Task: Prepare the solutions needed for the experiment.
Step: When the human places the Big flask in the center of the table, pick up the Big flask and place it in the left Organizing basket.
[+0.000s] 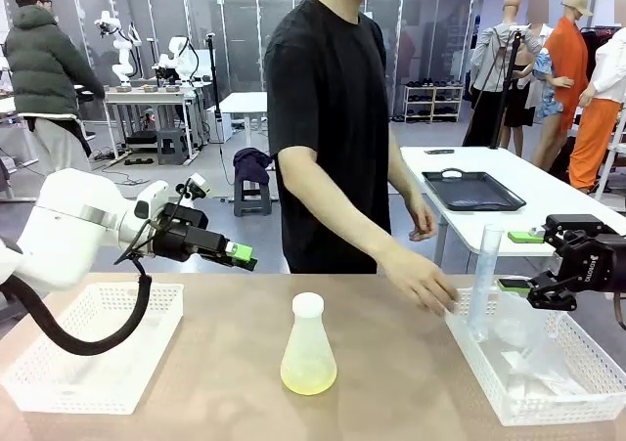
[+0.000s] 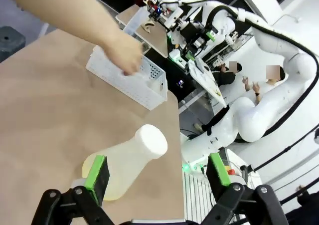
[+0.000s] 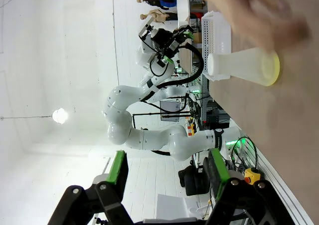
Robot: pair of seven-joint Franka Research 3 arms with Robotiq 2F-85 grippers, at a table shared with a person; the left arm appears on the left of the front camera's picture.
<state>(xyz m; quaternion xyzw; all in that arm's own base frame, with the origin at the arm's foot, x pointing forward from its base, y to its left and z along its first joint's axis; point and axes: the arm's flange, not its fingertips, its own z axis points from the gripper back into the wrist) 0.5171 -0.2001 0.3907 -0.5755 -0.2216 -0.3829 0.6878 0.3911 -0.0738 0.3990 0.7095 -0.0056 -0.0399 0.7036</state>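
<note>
A frosted conical flask (image 1: 308,348) with a white cap (image 1: 308,305) stands upright near the middle of the tabletop (image 1: 215,363), toward the near edge; the solutions (image 1: 308,374), a shallow pale yellow-green layer, sit in its bottom. An empty white basket (image 1: 93,358) lies at the left edge. A second basket (image 1: 528,373) at the right edge holds a tall clear cylinder (image 1: 484,280) and some clear bags. The person's hand (image 1: 423,283) rests on the far-left rim of that right basket.

The left end effector (image 1: 240,253) hangs above the tabletop's far-left part, fingers spread wide and empty; in its wrist view the flask lies just ahead of the pads (image 2: 97,177). The right end effector (image 1: 520,262) hovers over the right basket, jaws spread, holding nothing, just beside the cylinder.

The step in hand looks like fetching glassware while the person reaches in. Best to wait until the hand clears the basket, then grip the cylinder low and square so it stays upright, lifting straight up clear of the basket wall. The flask is narrow at the neck and light; approach it level, pads on the neck below the cap, and avoid nudging it sideways.
</note>
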